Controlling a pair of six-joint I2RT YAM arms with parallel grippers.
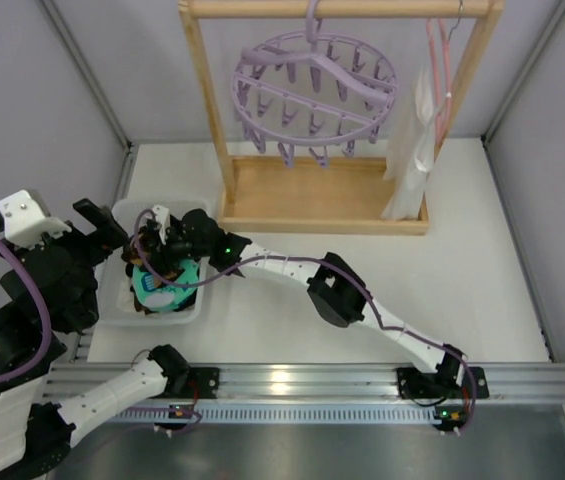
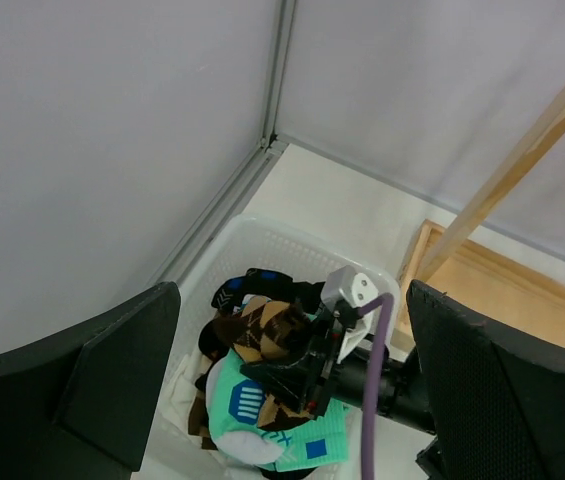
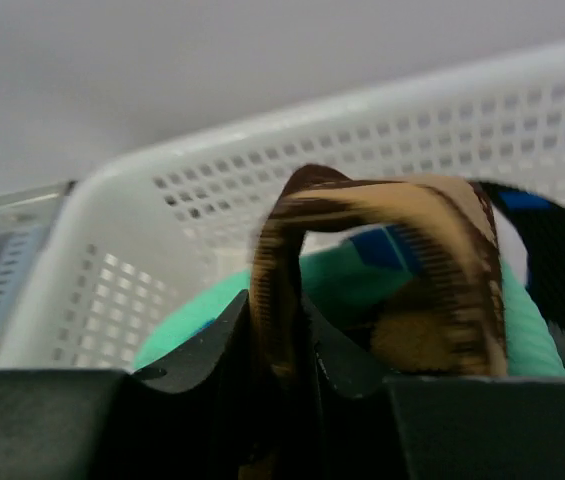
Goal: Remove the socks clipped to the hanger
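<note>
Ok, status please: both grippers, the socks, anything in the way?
Left gripper: jaws open, near basket. Right gripper: jaws shut on brown sock, over basket. No socks seen on hanger. Nothing in the way.

No word, brand or number can be read in any view. The nearest thing to print lies inside the white basket (image 2: 262,235): a teal sock (image 2: 262,452) at its near end carries a row of dark blue upright bars, too small to make out as letters. Just below the bars, on the same sock, runs a short line of blue marks (image 2: 274,437), blurred beyond reading, with a plain blue square (image 2: 314,450) beside it. From above, the bars show in the basket only as a small dark blue patch. The brown check sock (image 3: 392,260), seen close inside the basket, bears pattern only.
</note>
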